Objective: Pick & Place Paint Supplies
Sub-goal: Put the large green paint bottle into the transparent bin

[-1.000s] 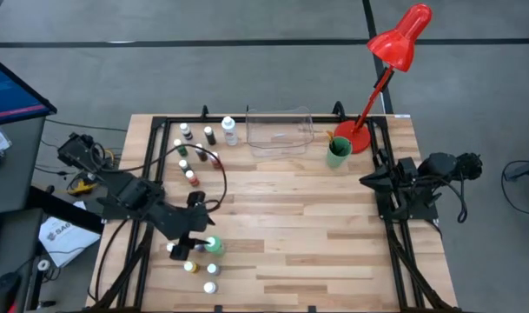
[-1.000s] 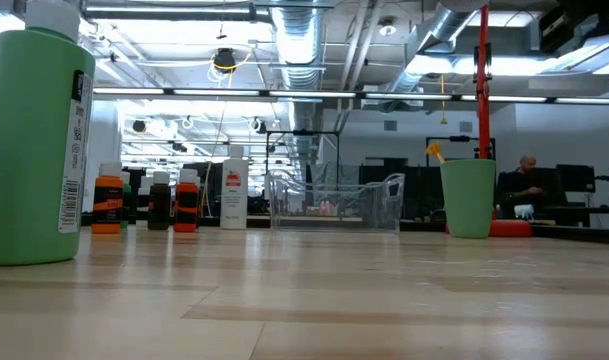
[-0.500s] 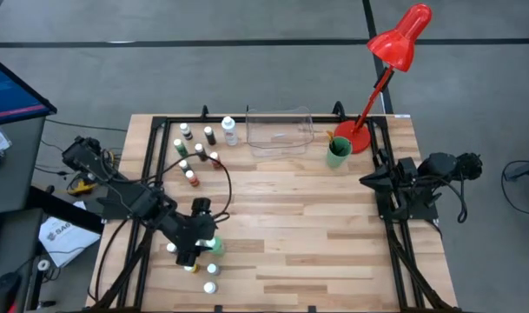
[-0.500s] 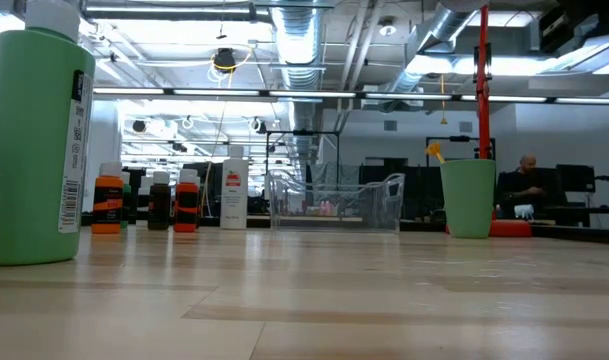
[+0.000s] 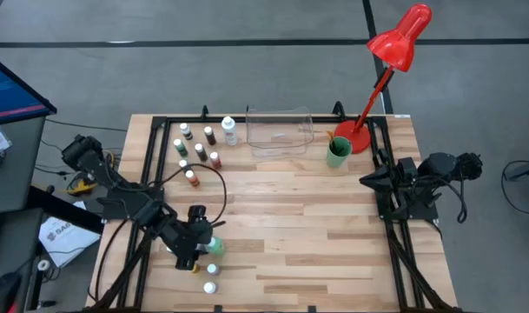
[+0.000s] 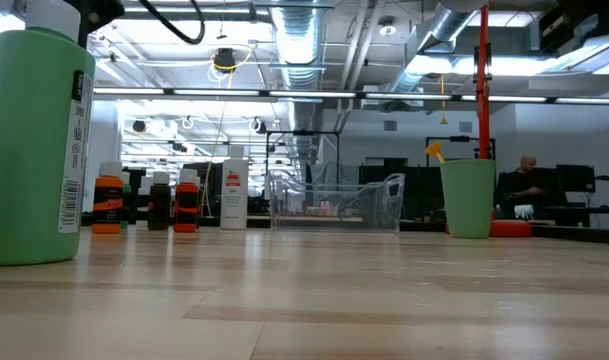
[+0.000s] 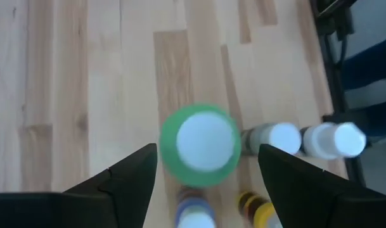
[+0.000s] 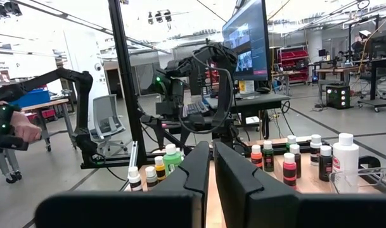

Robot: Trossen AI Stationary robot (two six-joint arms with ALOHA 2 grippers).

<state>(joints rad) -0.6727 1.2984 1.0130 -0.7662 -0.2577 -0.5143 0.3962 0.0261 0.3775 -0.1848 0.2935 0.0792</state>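
Note:
A taller green bottle point(image 7: 200, 142) with a white cap stands upright on the wood table near its near-left corner point(image 5: 214, 247); in the low view it fills the left side point(image 6: 34, 140). My left gripper point(image 7: 206, 152) hovers above it, open and pointing steeply down, one finger on each side of the cap without touching. Little white-capped bottles point(image 7: 284, 138) stand next to the green one. More little bottles point(image 5: 199, 152) and a taller white bottle point(image 5: 229, 130) stand at the far left. My right gripper point(image 8: 212, 166) waits shut at the table's right edge point(image 5: 368, 180).
A clear plastic tray point(image 5: 280, 130) sits at the far edge, with a green cup point(image 5: 337, 153) and a red desk lamp's base point(image 5: 355, 139) to its right. Two little bottles point(image 5: 210, 278) stand nearer the front edge. The middle of the table point(image 5: 307, 226) is bare wood.
My left gripper has come down over the green bottle and shifted a little toward the table's near edge; its arm now shows at the top left of the low view. The bottle has stayed in place.

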